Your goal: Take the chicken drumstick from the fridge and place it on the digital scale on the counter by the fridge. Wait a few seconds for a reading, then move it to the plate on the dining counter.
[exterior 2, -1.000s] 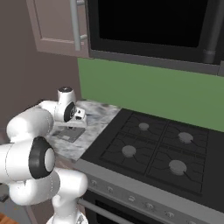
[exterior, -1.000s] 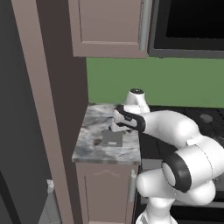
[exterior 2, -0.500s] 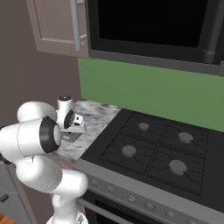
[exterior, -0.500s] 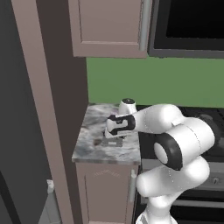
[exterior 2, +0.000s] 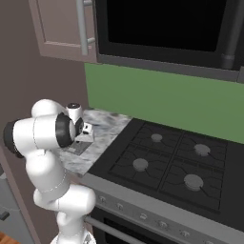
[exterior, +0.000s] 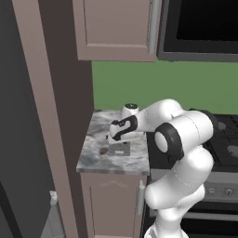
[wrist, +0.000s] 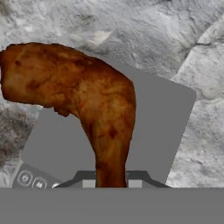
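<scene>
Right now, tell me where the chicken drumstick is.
In the hand view the chicken drumstick is gripped by its narrow end in the gripper, over the digital scale on the marbled counter.

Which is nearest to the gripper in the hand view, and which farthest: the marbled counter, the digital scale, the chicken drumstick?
1. Chicken drumstick: held between the gripper fingers.
2. Digital scale: directly beneath the drumstick.
3. Counter: under and around the scale.

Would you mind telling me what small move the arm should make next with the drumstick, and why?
Probably lower it a little and open the jaws. The gripper is shut on the chicken drumstick, which hangs right above the digital scale on the counter; whether it already touches the scale is unclear.
</scene>
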